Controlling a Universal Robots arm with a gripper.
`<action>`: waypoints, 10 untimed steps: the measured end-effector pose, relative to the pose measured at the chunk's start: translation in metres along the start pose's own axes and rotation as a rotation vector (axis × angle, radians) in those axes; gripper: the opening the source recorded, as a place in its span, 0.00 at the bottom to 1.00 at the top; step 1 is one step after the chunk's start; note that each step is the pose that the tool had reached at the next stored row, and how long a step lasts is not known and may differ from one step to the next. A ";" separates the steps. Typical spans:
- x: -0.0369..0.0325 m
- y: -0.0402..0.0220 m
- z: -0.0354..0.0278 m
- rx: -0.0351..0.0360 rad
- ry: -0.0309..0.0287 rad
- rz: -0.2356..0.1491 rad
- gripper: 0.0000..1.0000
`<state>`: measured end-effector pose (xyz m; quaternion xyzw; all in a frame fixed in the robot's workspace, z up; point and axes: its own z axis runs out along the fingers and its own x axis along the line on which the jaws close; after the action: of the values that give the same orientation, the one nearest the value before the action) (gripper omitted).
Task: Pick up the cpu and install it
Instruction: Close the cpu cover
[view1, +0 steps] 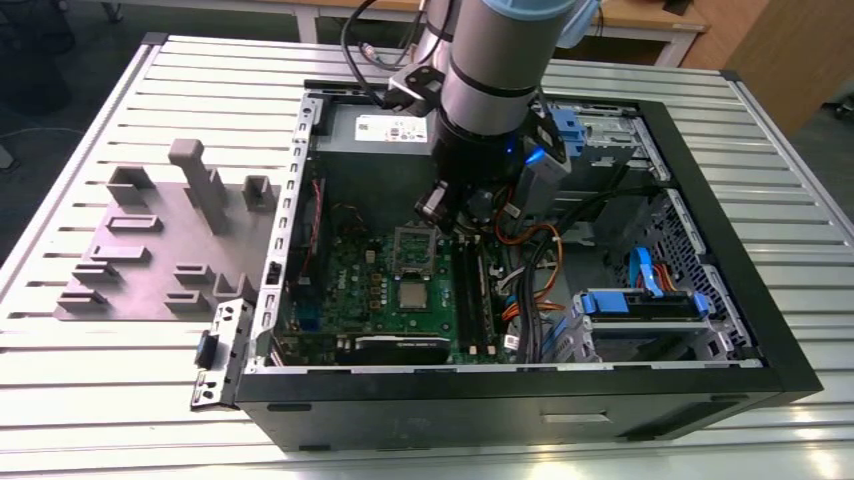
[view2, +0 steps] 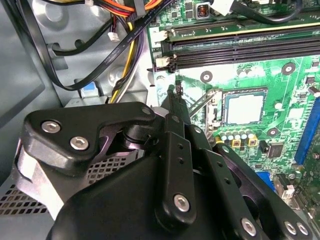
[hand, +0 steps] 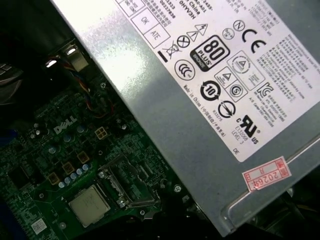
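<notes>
The open black tower computer case (view1: 694, 330) lay on its side on the slatted metal table (view1: 107, 400), with the grey robot arm (view1: 501, 60) reaching down into it. Its black gripper (view2: 177, 107) hung above the green motherboard (view2: 290, 95), fingers drawn together on nothing. The cpu (view1: 415, 295), a small flat silvery square with a pale rim, sat seated in the socket (view2: 243, 108) (hand: 90, 205), the hinged silver socket frame (hand: 125, 182) raised just beside it.
</notes>
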<state>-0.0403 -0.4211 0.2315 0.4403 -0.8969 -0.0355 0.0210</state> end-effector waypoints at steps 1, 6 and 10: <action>0.0001 0.0002 -0.0005 0.0004 0.0005 0.000 0.11; 0.0007 0.0010 -0.0029 0.0016 0.0020 0.000 0.11; 0.0012 0.0017 -0.0048 0.0023 0.0029 0.000 0.11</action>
<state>-0.0421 -0.4213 0.2364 0.4402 -0.8970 -0.0339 0.0218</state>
